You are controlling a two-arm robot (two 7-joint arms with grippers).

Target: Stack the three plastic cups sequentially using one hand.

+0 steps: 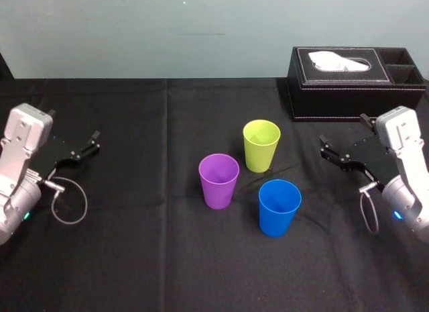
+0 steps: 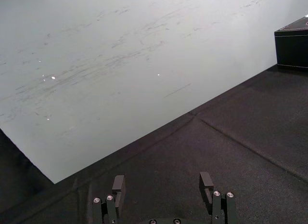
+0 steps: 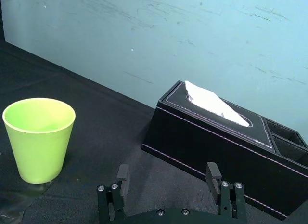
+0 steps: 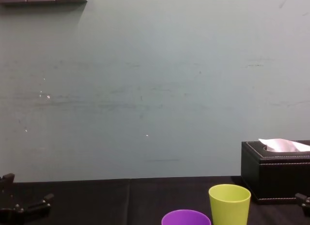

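Three plastic cups stand upright and apart on the black cloth at the table's middle: a yellow-green cup (image 1: pixel 261 145) farthest back, a purple cup (image 1: pixel 218 180) to its front left, and a blue cup (image 1: pixel 279 206) at the front right. The yellow-green cup (image 3: pixel 39 138) also stands to the left of my right gripper in the right wrist view, and it rises beside the purple rim (image 4: pixel 186 217) in the chest view (image 4: pixel 229 204). My right gripper (image 1: pixel 343 139) hovers open and empty at the right, a hand's width from the cups. At the far left my left gripper (image 1: pixel 86 147) hovers open and empty.
A black tissue box (image 1: pixel 355 82) with a white tissue stands at the back right, just behind my right gripper. A pale wall (image 1: pixel 201 30) closes the table's far edge. Black cloth (image 1: pixel 134 258) covers the table, with room in front of and left of the cups.
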